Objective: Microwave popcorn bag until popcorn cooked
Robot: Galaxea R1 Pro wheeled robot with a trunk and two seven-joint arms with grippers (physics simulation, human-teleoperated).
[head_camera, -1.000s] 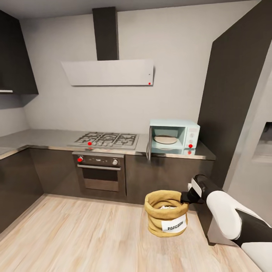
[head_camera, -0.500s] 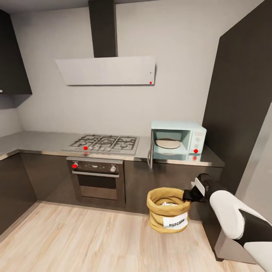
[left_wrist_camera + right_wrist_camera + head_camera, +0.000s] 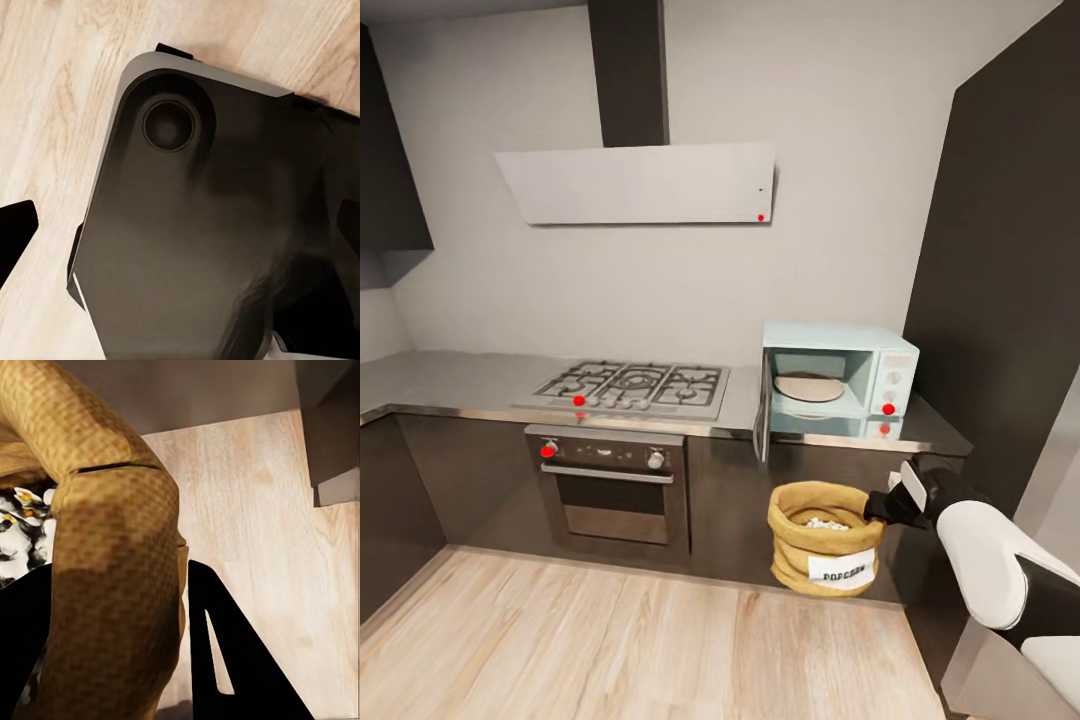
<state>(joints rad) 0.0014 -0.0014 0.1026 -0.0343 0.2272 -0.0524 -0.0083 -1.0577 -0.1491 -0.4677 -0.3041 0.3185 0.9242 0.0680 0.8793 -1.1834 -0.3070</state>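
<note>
You have a tan woven popcorn bag with a white label, whitish popcorn, and a pale blue microwave.

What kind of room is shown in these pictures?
A home kitchen, most likely. A gas hob sits in a grey countertop with an oven below it, an extractor hood hangs above, and a pale blue microwave stands open on the counter.

Coarse woven burlap popcorn bag with white paper label; glossy grey stone-like countertop; pale matt wood-plank floor; smooth pale-blue microwave.
</note>
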